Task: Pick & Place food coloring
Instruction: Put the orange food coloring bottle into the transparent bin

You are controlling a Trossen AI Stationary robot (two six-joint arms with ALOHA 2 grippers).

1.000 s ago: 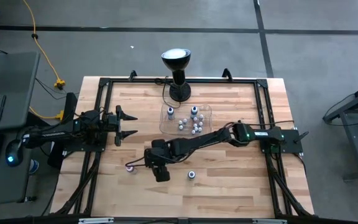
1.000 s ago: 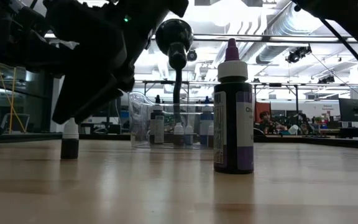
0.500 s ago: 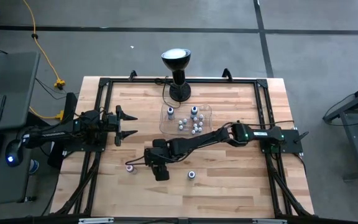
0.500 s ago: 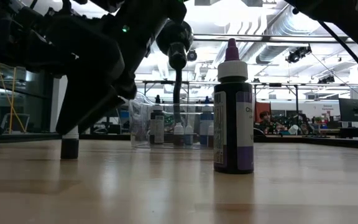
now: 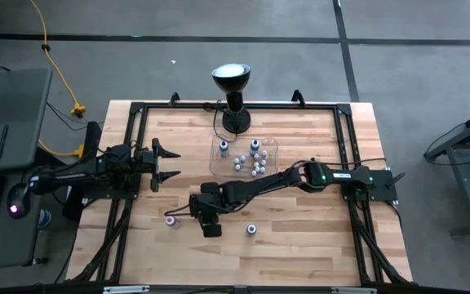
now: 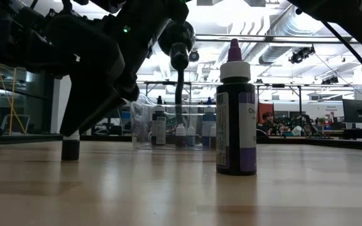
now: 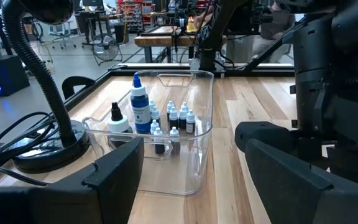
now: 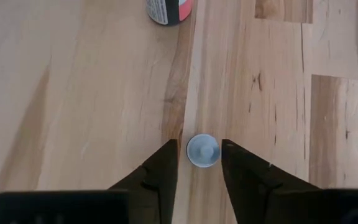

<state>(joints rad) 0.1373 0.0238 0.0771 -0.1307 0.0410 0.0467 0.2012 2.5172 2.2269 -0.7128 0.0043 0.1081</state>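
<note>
Reaching down over the wooden worktop [image 5: 300, 220], the right end effector [image 8: 197, 163] straddles a small white-capped food coloring bottle [image 8: 202, 150], which stands upright between its two dark fingers [image 8: 160, 171]. The fingers sit just either side of the cap with slim gaps showing, so they look close around it rather than clamped. From the clear tray [image 5: 269, 147], this bottle [image 5: 170, 220] stands well off toward the front left of the worktop. Another bottle [image 5: 251, 229], dark with a white and purple cap, stands alone in front of the tray, near the front edge. Inside the tray a cluster of small bottles [image 7: 174, 118] stands upright, a taller blue one [image 7: 140, 106] among them. A black lamp [image 5: 232, 90] stands just behind the tray. Well left of the tray, the left end effector [image 5: 163, 163] hangs with its fingers spread apart, holding nothing.
</note>
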